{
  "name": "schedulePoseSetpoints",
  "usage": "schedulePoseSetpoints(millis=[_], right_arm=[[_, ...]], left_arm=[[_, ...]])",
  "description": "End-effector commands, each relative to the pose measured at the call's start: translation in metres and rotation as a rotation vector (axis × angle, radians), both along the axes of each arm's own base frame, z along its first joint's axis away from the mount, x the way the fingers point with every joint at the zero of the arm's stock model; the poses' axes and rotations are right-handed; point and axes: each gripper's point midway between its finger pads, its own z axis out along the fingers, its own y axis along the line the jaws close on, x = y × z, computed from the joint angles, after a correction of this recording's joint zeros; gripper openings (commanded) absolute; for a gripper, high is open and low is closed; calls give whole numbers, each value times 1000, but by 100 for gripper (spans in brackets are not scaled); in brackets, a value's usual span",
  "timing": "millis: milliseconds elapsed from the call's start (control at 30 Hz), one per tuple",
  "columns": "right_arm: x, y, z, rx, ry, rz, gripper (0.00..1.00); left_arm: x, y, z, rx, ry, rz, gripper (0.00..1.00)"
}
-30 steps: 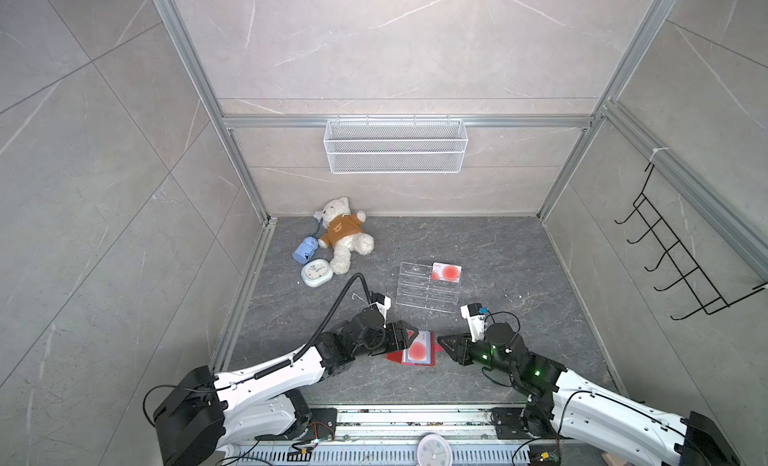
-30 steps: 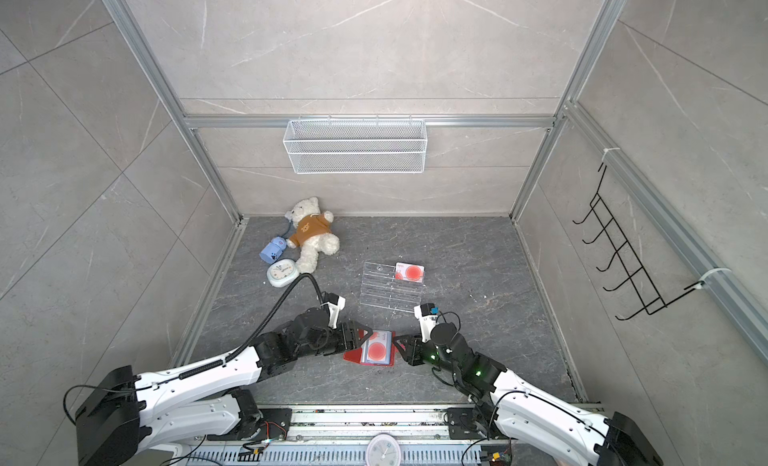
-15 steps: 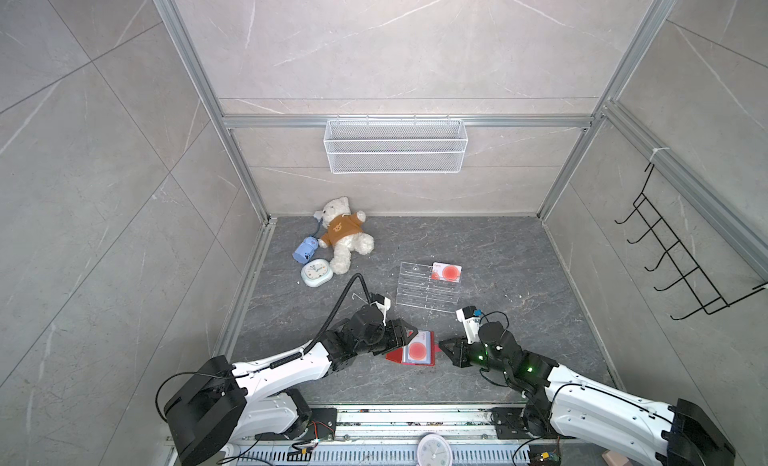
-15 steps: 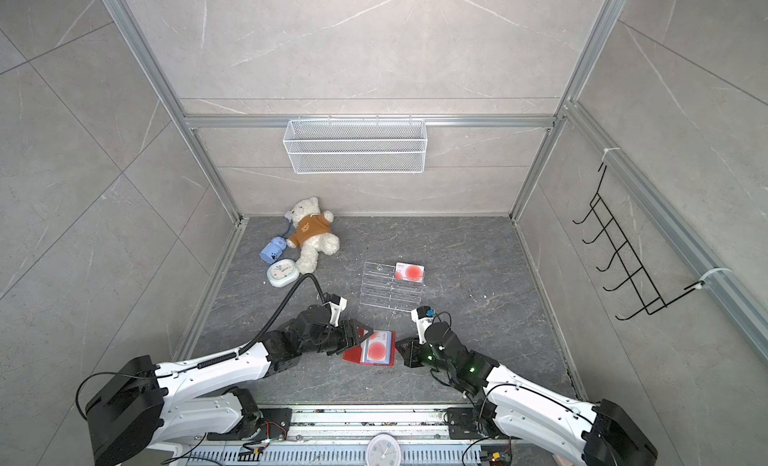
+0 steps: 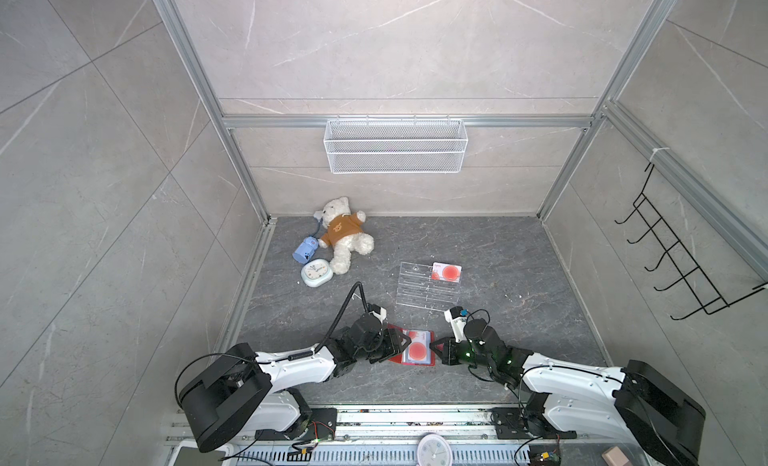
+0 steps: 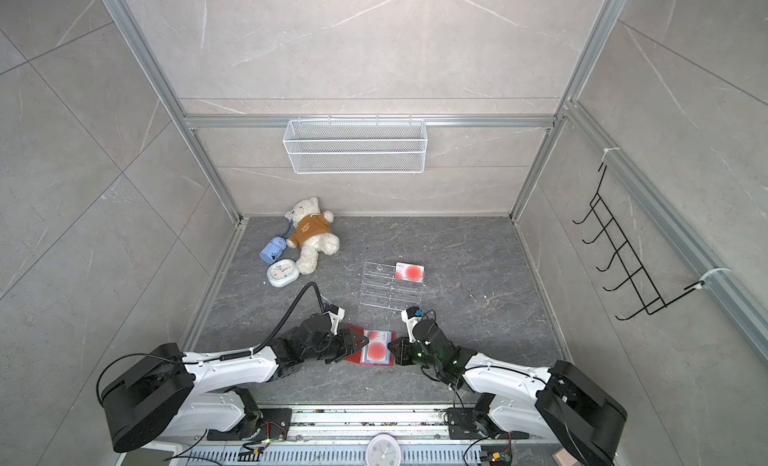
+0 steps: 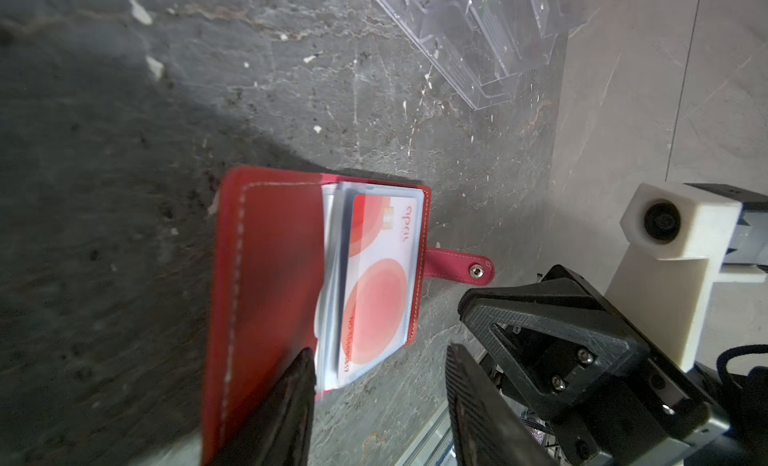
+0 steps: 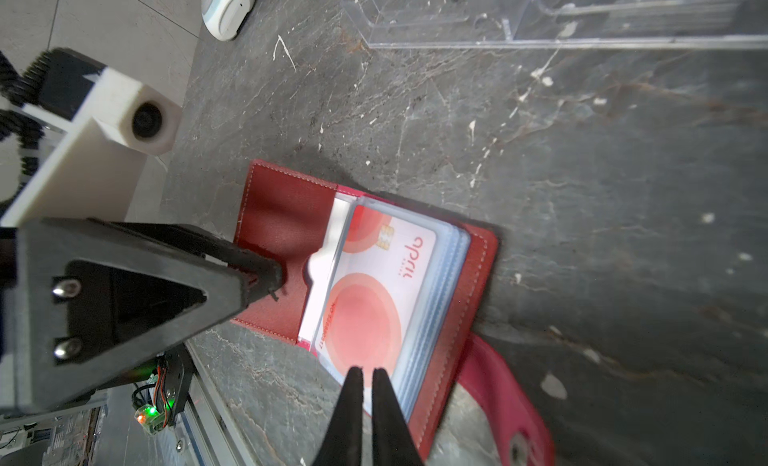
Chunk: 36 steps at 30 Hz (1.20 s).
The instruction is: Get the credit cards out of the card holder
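Flat red leather-like card holder (image 7: 270,276) lies open on grey stone tabletop (image 8: 582,172), between arms. Left tool (image 7: 376,360) jaws apart, one finger on red cover. Right tool (image 8: 366,374) nipped together on edge of sleeved white credit card with red-orange circle (image 8: 374,301). Best: pull straight along sleeve, slowly, cover pinned flat.

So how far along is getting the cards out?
One card rests on the clear rack. The left tool pins the open card holder by its cover while the right tool, closed, sits at the edge of the top card. It is still sleeved; any others are hidden.
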Motion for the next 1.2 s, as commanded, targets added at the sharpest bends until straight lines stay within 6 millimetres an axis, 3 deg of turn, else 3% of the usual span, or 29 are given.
schedulePoseSetpoints(millis=[0, 733, 1167], right_arm=[[2, 6, 0, 39, -16, 6, 11], [4, 11, -31, 13, 29, 8, 10], [0, 11, -41, 14, 54, 17, 10]], left_arm=[[11, -7, 9, -73, -37, 32, 52], [13, -9, -6, -144, -52, 57, 45], [14, -8, -13, -182, -67, 74, 32]])
